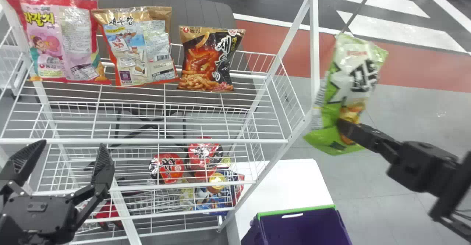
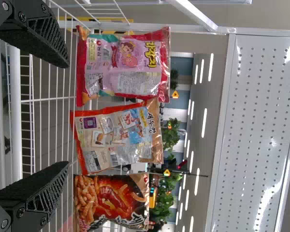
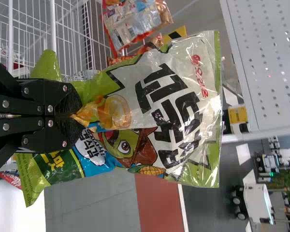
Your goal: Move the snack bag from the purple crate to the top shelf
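The right gripper (image 3: 76,116) is closed on the lower middle of the green-and-white plastic snack bag (image 3: 159,104), which stands roughly upright in its grasp, outside the white wire rack's right front post (image 1: 314,50). The left gripper (image 1: 73,144) waits spread and unladen by the rack's left front. Carrying the bag well would mean keeping that firm pinch without crushing, clearing the post, then passing over the top shelf's front rail (image 1: 206,141). The loose lower flap could snag there. Best set it down beside the black-and-orange snack bag (image 1: 208,61), base on the wires before release.
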`<state>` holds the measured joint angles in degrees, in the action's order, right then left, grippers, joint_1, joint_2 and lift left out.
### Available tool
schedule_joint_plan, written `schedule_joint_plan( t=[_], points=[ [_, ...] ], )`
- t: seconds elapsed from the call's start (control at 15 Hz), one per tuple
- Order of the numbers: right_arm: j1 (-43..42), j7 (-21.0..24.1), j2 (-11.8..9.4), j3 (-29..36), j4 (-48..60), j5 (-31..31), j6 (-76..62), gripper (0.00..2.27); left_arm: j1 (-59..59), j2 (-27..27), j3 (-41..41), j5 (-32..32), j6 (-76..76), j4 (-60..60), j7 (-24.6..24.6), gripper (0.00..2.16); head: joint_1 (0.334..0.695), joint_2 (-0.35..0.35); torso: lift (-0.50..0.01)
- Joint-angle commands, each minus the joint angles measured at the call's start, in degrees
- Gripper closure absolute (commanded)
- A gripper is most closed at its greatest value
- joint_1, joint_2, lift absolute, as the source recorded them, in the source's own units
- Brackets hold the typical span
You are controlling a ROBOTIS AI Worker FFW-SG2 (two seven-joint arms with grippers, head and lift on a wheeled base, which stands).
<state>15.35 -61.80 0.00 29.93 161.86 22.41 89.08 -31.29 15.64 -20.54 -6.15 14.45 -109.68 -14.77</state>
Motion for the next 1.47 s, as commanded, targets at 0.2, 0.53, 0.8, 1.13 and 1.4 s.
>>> schedule_joint_plan(
  t=[0.2,0.53,0.8,1.13,1.4],
  points=[
    [-2.51,9.59,0.05,-20.35,-5.24,6.24,1.00,1.72,0.09,0.09,-0.11,0.00,0.00,0.44,0.01,0.10,0.695,-0.256,0.000],
    [-2.16,19.26,0.05,-28.09,-15.34,3.52,-7.21,1.72,0.44,0.18,-0.11,-0.09,0.00,0.79,0.01,0.10,0.695,-0.172,0.000],
    [-1.72,27.17,0.05,-29.67,-22.29,-1.49,-28.13,1.72,0.62,0.26,-0.11,-0.27,0.00,1.23,0.01,0.10,0.695,-0.125,0.000],
    [-1.11,35.52,0.05,-28.70,-31.95,-7.38,-49.75,1.72,0.62,0.26,0.06,-0.35,0.18,1.31,0.01,0.10,0.695,-0.094,0.000],
    [-0.76,41.50,0.05,-27.30,-42.15,-8.96,-68.73,1.72,0.53,0.26,0.24,-0.35,0.18,1.40,0.01,0.10,0.695,-0.088,0.000]
  ],
)
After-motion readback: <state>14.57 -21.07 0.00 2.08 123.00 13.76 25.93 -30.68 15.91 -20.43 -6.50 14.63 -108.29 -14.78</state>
